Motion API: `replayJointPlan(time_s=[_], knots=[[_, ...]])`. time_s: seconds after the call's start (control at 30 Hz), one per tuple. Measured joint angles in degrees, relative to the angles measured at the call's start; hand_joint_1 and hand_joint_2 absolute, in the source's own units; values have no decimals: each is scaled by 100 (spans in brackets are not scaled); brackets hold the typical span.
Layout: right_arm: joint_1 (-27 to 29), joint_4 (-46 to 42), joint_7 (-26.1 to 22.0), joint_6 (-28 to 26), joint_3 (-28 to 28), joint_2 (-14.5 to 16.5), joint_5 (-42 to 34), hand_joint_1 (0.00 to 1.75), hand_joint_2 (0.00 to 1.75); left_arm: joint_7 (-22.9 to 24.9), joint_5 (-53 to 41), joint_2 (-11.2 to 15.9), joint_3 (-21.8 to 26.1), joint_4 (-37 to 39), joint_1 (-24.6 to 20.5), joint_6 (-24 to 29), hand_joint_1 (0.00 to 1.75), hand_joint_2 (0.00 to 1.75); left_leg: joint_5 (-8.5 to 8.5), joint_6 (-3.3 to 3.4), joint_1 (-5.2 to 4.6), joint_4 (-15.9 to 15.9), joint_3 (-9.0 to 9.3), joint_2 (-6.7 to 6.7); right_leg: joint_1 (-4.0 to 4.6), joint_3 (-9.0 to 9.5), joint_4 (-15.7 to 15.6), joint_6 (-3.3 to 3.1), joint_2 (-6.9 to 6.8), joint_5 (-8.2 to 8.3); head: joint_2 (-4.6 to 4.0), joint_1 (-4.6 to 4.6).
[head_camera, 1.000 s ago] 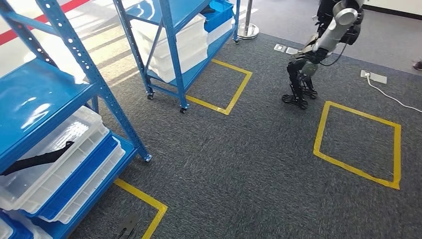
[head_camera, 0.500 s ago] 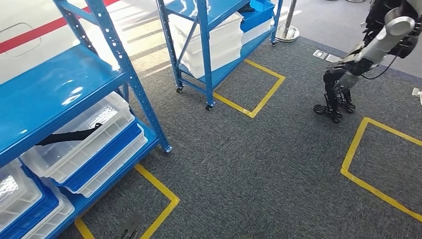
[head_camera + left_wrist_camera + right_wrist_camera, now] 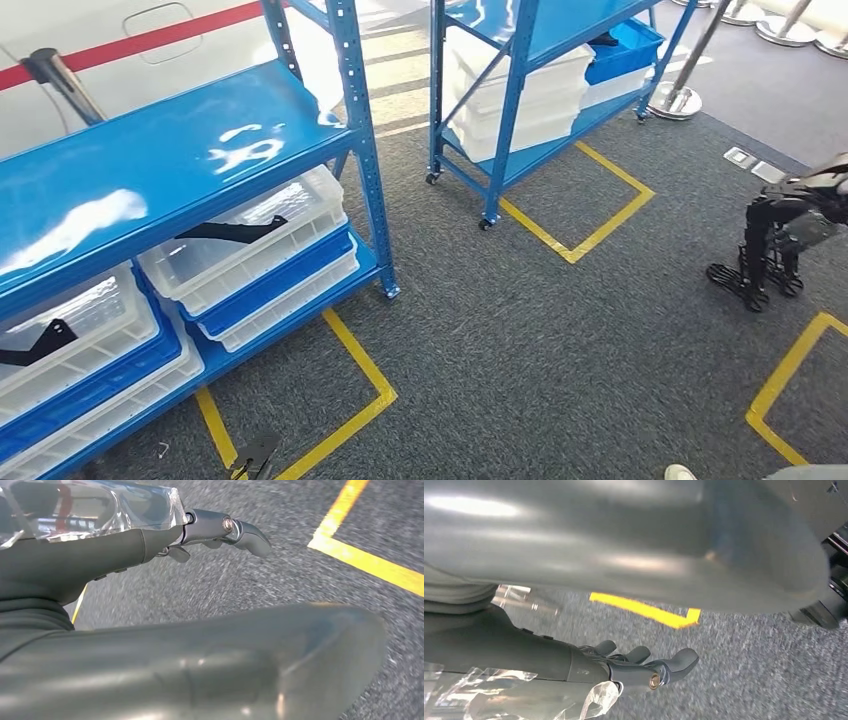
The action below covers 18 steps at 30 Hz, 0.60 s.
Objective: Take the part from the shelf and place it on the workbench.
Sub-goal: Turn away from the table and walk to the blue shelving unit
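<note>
Both arms hang at the robot's sides over the grey carpet, since nothing is carried yet. The left hand (image 3: 220, 530) and the right hand (image 3: 644, 667) hold nothing, fingers loosely apart. Farther off, the shelf (image 3: 200, 150) carries white bins; one black part (image 3: 232, 231) lies across a bin (image 3: 250, 245), likely kept there for picking.

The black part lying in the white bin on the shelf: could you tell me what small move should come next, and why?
Probably a step closer to the blue shelf, facing the white bin that holds the black part. The left hand and right hand both hang over the carpet holding nothing, so the part looks out of reach from here.
</note>
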Motion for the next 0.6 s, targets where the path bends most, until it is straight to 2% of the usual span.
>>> replayJointPlan(time_s=[0.03, 0.07, 0.1, 0.17, 0.2, 0.23, 0.27, 0.33, 0.37, 0.4, 0.43, 0.47, 0.5, 0.53, 0.57, 0.6], knots=[[-1, 0, 0, 3, 0, -2, 0, 0, 0, 0, -1, 0, 0, 0, 3, 0, 0, 0, -10, -13, 11, 6, 16, -92, -12, 117, -329, 3, 37, 228, 0, 0], [-2, 0, 0, 6, 0, -3, 1, 0, 0, 0, -2, 0, 0, 0, 2, 0, 0, 0, -24, -35, 25, 18, 27, -182, -32, 280, -750, 8, 128, 458, -1, 0], [-4, 0, 0, 6, 0, -4, 2, 0, 0, 0, -3, 1, 1, 0, -2, 0, 0, 0, -44, -65, 31, 41, 20, -267, -54, 426, -1109, 10, 271, 610, -1, 3], [-9, 0, -1, 6, 0, -3, 4, 0, 0, 0, -8, 3, 2, 0, 0, -2, 0, 0, -60, -129, 41, 68, -21, -404, -71, 566, -1465, -12, 457, 712, 1, 5], [-17, 0, -1, 7, 0, -2, 4, 0, 0, 0, -10, 4, 2, 0, 7, -3, 0, 0, -54, -159, 45, 65, -44, -466, -63, 574, -1479, -40, 459, 698, 1, 6], [-28, 0, -2, 7, 0, 3, 3, 0, 0, 0, -13, 4, 1, 0, 22, -6, 0, 0, -45, -183, 56, 56, -57, -521, -63, 572, -1483, -77, 381, 707, 1, 4], [-37, 0, -3, 8, -1, 7, 2, 0, 0, 2, -14, 2, -2, 0, 41, -9, 0, 0, -64, -209, 55, 82, -78, -471, -63, 580, -1493, -113, 312, 711, 0, 1], [-37, 0, -6, 7, -2, 12, -2, 0, 0, 9, -14, 2, -3, 0, 60, -14, 0, 0, -264, -268, 46, 422, -243, -147, -71, 597, -1514, -185, 164, 715, 0, -21], [-24, 1, -7, 6, -2, 9, -2, 0, 0, 13, -14, 2, -2, 0, 51, -14, 0, 0, -440, -301, 44, 770, -408, 72, -61, 605, -1517, -209, 90, 709, 0, -32], [-9, 1, -7, 5, -2, 6, -2, 0, 0, 15, -14, 2, -1, 0, 35, -14, 0, 0, -620, -330, 52, 1186, -612, 205, -54, 607, -1516, -228, 9, 700, -1, -40], [3, 2, -7, 6, -2, 4, -2, 0, 0, 15, -14, -1, -1, 0, 23, -15, 0, 0, -751, -351, 64, 1561, -798, 266, -48, 609, -1515, -236, -74, 691, -1, -41], [8, 2, -7, 6, -2, 2, -2, 0, 0, 15, -14, -4, -2, 0, 21, -15, 0, 0, -789, -364, 74, 1773, -908, 296, -46, 613, -1515, -240, -154, 681, -1, -42], [7, 2, -8, 6, -2, 3, -2, 0, 0, 15, -14, -7, -2, 0, 24, -16, 0, 0, -724, -367, 80, 1757, -904, 318, -44, 623, -1515, -240, -228, 670, -1, -42], [3, 2, -8, 7, -2, 4, -2, 0, 0, 15, -14, -8, -2, 0, 27, -16, 0, 0, -569, -358, 80, 1504, -777, 356, -44, 640, -1515, -234, -299, 658, -1, -42], [-1, 2, -9, 7, -2, 8, -2, 0, 0, 15, -14, -7, -2, 0, 24, -16, 0, 0, -371, -332, 67, 1090, -564, 456, -43, 663, -1516, -224, -366, 643, -1, -43], [-3, 2, -9, 8, -2, 10, -2, 0, 0, 15, -14, -5, -2, 0, 12, -15, 0, 0, -212, -297, 36, 646, -345, 618, -31, 687, -1513, -204, -434, 624, -1, -43]])
